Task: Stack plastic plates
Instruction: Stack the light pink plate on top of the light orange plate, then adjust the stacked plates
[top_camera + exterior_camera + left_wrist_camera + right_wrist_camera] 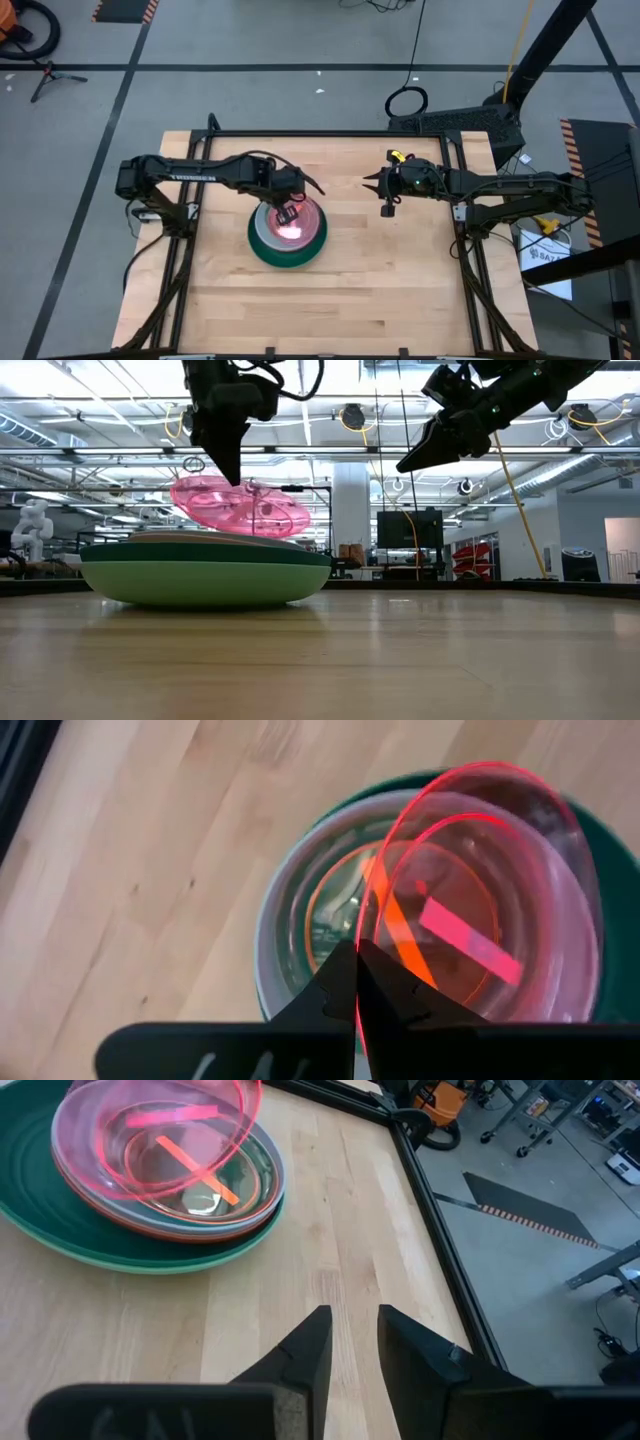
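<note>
Pale wooden table (340, 290) with a black frame, on a grey floor marked with dark lines. Near the middle, a stack of plates (287, 240): green ones at the bottom (205, 580), paler ones nested above. Just over the stack, tilted, a clear pink plate (240, 505) pinched at its rim by the left tool (289, 209) (fingers closed on the edge). Well apart, raised above bare table, the right tool (387, 206), fingers slightly parted, gripping nothing.
</note>
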### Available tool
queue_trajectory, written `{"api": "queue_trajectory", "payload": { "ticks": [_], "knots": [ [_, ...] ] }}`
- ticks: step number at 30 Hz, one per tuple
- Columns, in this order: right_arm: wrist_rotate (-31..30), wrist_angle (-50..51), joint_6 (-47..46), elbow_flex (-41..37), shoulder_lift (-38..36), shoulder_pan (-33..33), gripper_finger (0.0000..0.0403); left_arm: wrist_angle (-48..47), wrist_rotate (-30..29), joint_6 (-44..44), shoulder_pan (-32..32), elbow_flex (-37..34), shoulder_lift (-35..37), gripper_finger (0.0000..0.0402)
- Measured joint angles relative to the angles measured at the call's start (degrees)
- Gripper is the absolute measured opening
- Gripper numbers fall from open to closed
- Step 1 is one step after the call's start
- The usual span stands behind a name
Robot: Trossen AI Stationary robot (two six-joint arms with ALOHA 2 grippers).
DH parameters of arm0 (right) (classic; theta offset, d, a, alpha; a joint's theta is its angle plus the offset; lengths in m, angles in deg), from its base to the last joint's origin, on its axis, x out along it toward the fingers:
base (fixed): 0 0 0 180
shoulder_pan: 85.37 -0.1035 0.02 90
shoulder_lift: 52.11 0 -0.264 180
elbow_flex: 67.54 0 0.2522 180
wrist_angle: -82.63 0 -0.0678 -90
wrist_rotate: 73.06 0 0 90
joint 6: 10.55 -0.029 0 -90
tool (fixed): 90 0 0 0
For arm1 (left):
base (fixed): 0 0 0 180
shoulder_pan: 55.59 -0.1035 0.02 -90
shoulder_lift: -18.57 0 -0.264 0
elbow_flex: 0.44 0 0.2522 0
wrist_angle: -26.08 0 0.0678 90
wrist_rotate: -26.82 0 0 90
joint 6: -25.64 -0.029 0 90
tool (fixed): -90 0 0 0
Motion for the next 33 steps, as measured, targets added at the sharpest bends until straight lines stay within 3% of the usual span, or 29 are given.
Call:
{"api": "queue_trajectory", "payload": {
  "ticks": [26,33],
  "knots": [
    [0.0,0.06,-0.19,0.0,0.0,0.0,0.0077,-1.91,-4.85,1.53,-0.04,0.0,-1.45,0.0033],
    [0.0,0.06,-0.19,0.0,0.0,0.0,0.0077,1.03,-5.02,-3.53,1.91,0.0,-1.45,0.0033]
  ]
}}
